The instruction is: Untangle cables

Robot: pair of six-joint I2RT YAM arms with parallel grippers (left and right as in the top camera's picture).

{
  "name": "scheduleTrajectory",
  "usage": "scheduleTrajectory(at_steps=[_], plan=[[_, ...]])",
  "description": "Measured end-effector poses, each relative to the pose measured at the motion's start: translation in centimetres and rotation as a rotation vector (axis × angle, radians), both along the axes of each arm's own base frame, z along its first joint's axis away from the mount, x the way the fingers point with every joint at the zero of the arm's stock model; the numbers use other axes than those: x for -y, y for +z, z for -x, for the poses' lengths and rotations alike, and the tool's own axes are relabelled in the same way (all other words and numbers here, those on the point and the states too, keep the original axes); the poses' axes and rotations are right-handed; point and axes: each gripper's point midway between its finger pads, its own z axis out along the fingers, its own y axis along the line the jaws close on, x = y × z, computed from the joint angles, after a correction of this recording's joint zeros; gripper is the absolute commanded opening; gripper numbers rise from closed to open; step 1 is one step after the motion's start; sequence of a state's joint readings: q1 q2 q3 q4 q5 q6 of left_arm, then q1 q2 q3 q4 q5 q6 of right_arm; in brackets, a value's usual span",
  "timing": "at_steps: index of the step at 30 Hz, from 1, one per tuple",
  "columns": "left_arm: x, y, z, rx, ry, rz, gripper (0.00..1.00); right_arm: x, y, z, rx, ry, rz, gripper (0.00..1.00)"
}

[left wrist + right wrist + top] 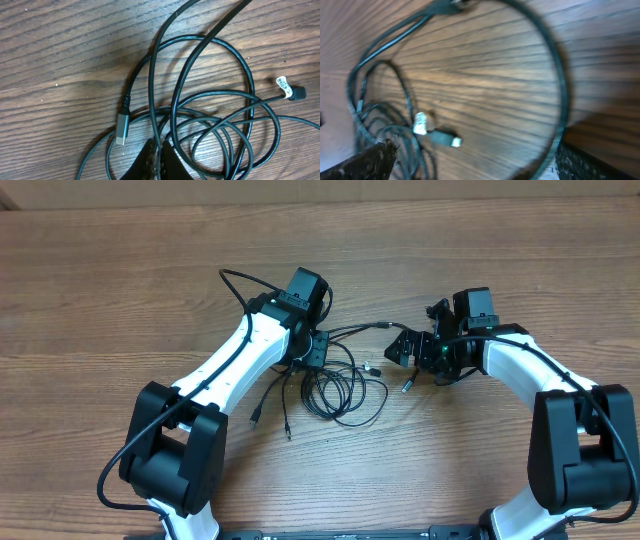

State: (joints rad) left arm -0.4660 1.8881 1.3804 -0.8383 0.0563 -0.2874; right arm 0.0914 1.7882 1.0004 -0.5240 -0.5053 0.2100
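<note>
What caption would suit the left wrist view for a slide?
Left gripper pinching one strand of the looped black cables on the wooden table, a silver plug lying nearby.

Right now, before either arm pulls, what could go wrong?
1. The left gripper looks shut on one strand of the cables that threads through stacked loops; pulling may cinch them.
2. The silver plug lies beside those loops and could catch.
3. The right gripper is open, its view blurred, with a loop near one finger: possible snag.
</note>
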Motion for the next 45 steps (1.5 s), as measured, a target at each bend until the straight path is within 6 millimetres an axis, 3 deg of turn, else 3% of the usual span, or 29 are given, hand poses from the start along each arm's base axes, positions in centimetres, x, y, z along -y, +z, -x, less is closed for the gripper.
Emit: scheduleTrajectory(at_steps=[8,9,11,14,16,17,19,24,29,35,42,45], plan=[[0.0,0.0,0.0,0.003,-0.01,-0.003,0.11,-1.3,0.7,0.5,-0.021,0.023,-0.091,1.0],[0.0,0.0,0.0,0.002,-0.011,-0.003,0.11,-1.5,0.8,0.7,-0.032,0.021,-0.107,0.95],[0.0,0.0,0.0,0.002,-0.014,-0.004,0.12,-1.8,1.0,1.0,-0.054,0.014,-0.128,0.74],[-0.1,0.0,0.0,0.001,-0.018,-0.006,0.15,-2.1,1.0,1.7,-0.092,0.014,-0.145,0.29],[-0.1,0.0,0.1,0.002,-0.023,-0.007,0.29,-2.3,0.9,2.3,-0.119,0.015,-0.148,0.11],[-0.1,0.0,0.1,0.001,-0.027,-0.008,0.43,-2.5,0.9,2.6,-0.13,0.018,-0.15,0.04],[-0.2,0.0,0.1,-0.002,-0.029,-0.011,0.52,-2.8,0.9,3.0,-0.15,0.022,-0.154,0.04],[-1.2,-0.1,0.1,-0.021,-0.007,-0.015,0.59,-3.9,0.4,4.3,-0.174,0.057,-0.154,0.05],[-1.7,-0.1,0.6,-0.081,-0.002,0.055,0.58,-6.1,0.1,5.8,-0.206,0.103,-0.151,0.16],[-0.9,0.0,3.3,-0.206,-0.043,0.149,0.5,-9.2,0.0,7.2,-0.216,0.153,-0.135,0.2],[-0.5,-3.2,6.7,-0.305,-0.002,0.167,0.51,-9.5,-0.9,7.4,-0.224,0.113,-0.046,0.2],[-0.7,-5.0,8.0,-0.335,0.05,0.165,0.45,-9.3,-1.0,7.3,-0.222,0.1,-0.033,0.2]])
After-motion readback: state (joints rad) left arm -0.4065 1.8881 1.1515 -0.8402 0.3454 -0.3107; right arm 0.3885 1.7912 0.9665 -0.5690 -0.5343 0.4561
